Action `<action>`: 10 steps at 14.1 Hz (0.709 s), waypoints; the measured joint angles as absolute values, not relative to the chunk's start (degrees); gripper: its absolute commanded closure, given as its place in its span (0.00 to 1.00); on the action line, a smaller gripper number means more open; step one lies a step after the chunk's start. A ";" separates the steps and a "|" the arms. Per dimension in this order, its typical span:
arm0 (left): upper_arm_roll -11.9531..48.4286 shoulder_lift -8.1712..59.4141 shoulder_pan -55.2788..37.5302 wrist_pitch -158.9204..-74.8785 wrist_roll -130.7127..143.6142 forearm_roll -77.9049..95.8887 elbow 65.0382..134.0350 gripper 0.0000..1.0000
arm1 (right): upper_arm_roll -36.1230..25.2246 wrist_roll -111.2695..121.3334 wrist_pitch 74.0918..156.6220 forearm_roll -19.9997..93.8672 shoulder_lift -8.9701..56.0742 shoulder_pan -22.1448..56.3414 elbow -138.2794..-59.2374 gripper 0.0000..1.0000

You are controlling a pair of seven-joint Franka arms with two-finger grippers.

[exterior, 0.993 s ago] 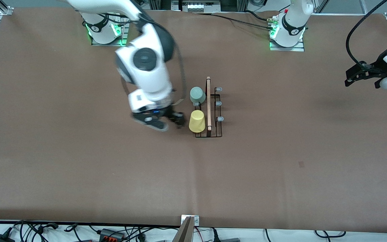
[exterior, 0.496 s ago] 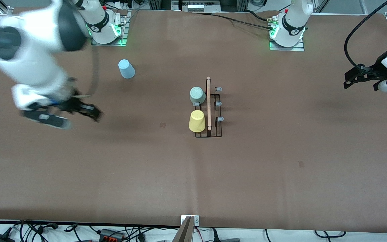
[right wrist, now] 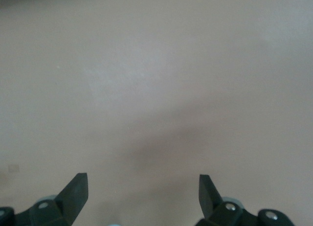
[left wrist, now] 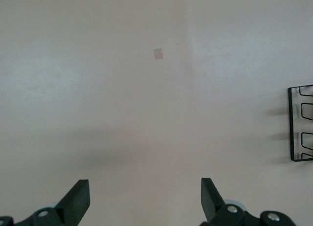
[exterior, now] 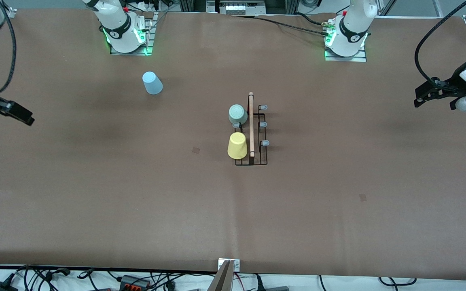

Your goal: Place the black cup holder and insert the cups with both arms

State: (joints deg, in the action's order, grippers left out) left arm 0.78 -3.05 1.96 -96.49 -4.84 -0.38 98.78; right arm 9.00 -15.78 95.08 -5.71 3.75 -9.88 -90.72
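The black cup holder [exterior: 251, 133] stands mid-table, its wooden handle on top. The pale green cup [exterior: 238, 114] and the yellow cup [exterior: 237, 145] sit upside down on its pegs on the side toward the right arm's end. The three grey-tipped pegs [exterior: 263, 125] on its other side are bare. The light blue cup [exterior: 152, 83] stands upside down on the table near the right arm's base. My right gripper [exterior: 18, 113] is open and empty over the right arm's end of the table [right wrist: 143, 194]. My left gripper [exterior: 419, 95] is open and empty over the left arm's end [left wrist: 145, 196]. A corner of the holder [left wrist: 301, 123] shows in the left wrist view.
The two arm bases [exterior: 126, 32] [exterior: 348, 38] stand along the table edge farthest from the front camera. Cables and plugs [exterior: 136, 279] lie off the nearest edge. Small flat marks [exterior: 195, 150] [exterior: 363, 197] are on the brown table cover.
The right arm has swung from beside the yellow cup out to its own end of the table, open and empty, uncovering the blue cup. The left arm has hardly moved.
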 measured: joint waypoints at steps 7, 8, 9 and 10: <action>0.78 -2.81 1.96 -96.49 -4.84 -0.38 98.68 0.00 | 9.46 -6.53 92.56 -2.33 3.44 -9.44 -90.59 0.00; 0.78 -2.81 1.96 -96.49 -4.84 -0.38 98.66 0.00 | 9.32 -6.37 91.98 -2.34 3.37 -8.97 -90.51 0.00; 0.78 -2.80 1.96 -96.49 -4.84 -0.38 98.66 0.00 | 8.35 -6.37 91.79 -2.34 3.37 -7.62 -90.23 0.00; 0.78 -2.79 1.96 -96.49 -4.84 -0.38 98.64 0.00 | 6.27 -6.37 91.79 -2.35 3.44 -5.27 -89.77 0.00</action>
State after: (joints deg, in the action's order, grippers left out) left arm 0.78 -2.79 1.96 -96.49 -4.84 -0.38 98.64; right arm 6.27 -6.37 91.79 -2.35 3.44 -5.27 -89.77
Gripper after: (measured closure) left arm 0.000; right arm 0.000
